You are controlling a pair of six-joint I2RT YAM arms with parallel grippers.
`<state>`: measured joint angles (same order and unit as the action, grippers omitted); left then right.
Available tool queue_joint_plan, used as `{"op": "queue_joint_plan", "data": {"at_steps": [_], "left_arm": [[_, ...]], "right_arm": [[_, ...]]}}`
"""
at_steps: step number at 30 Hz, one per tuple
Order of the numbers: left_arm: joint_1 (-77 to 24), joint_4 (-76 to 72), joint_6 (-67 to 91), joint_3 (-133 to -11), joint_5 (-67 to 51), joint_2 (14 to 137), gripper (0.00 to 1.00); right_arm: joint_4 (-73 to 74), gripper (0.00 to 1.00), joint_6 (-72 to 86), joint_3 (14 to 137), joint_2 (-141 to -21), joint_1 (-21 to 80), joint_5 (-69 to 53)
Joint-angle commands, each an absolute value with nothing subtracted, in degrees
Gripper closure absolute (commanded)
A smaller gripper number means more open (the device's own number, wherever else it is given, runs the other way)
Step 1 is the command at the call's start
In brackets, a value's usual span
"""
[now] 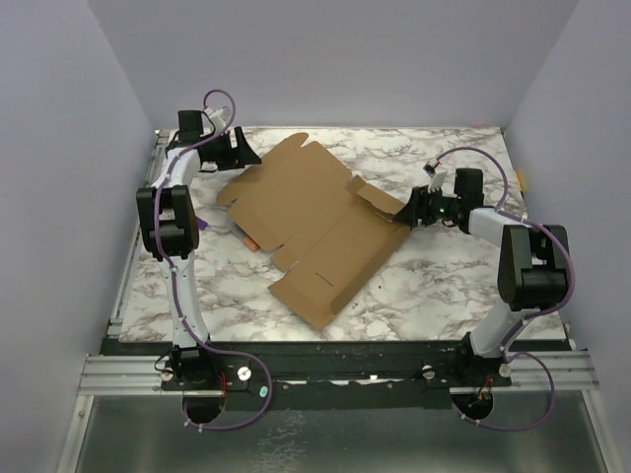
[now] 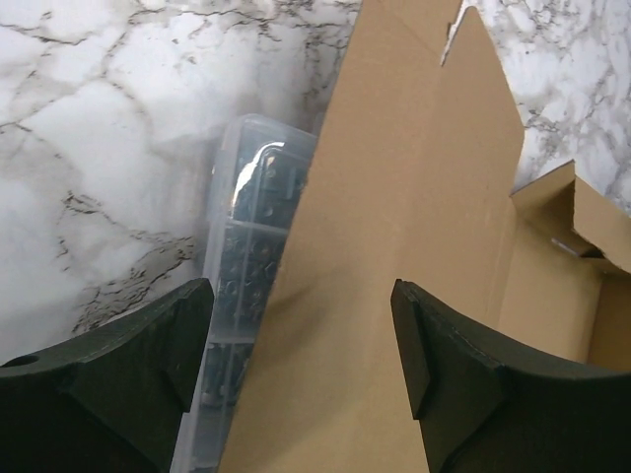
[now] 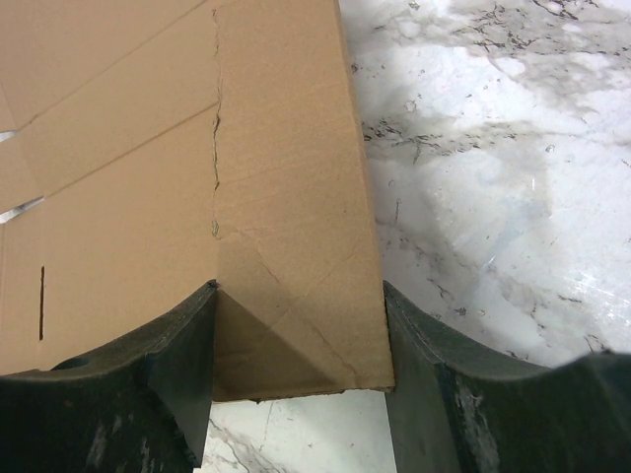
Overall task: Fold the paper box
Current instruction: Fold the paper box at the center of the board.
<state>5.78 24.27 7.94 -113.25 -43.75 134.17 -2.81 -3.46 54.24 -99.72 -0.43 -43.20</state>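
**Top view:** The paper box [image 1: 315, 227] lies in the middle of the table [image 1: 444, 286] as a nearly flat sheet. Its long axis runs diagonally, from far left to near right. Only small flaps near the right gripper [image 1: 409, 210] stand up, so treat every wall and tuck as still to be done.

**Left wrist view:** The left gripper [image 2: 301, 296] has its jaws spread wide over the sheet's far-left flap, gripping nothing. A clear plastic case [image 2: 246, 256] lies partly under that edge.

**Right wrist view:** The jaws pinch a side flap across its width. The cardboard looks buckled between them.

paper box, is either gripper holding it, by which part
The right gripper clamps an end flap of the paper box across its width; left gripper open, holding nothing.
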Motion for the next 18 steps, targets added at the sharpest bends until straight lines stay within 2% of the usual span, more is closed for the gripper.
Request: {"op": "queue_joint_plan", "data": {"at_steps": [1,6,13,18], "left_arm": [[5.02,21.28,9.81,-113.4,-49.26,134.88,0.21],[3.98,19.29,12.06,-112.67,-52.19,135.05,0.25],[3.16,19.13,13.55,-112.07,-49.01,136.66,0.28],[3.26,19.14,14.06,-112.4,-48.89,136.55,0.36]], "right_arm": [[-1.38,0.42,-3.16,55.7,-100.83,-0.16,-43.48],[-1.41,0.42,-3.03,55.79,-100.99,-0.14,-43.6],[-1.26,0.42,-3.07,55.64,-100.55,-0.18,-43.68],[-1.23,0.42,-2.91,55.77,-100.81,-0.18,-43.92]]}}
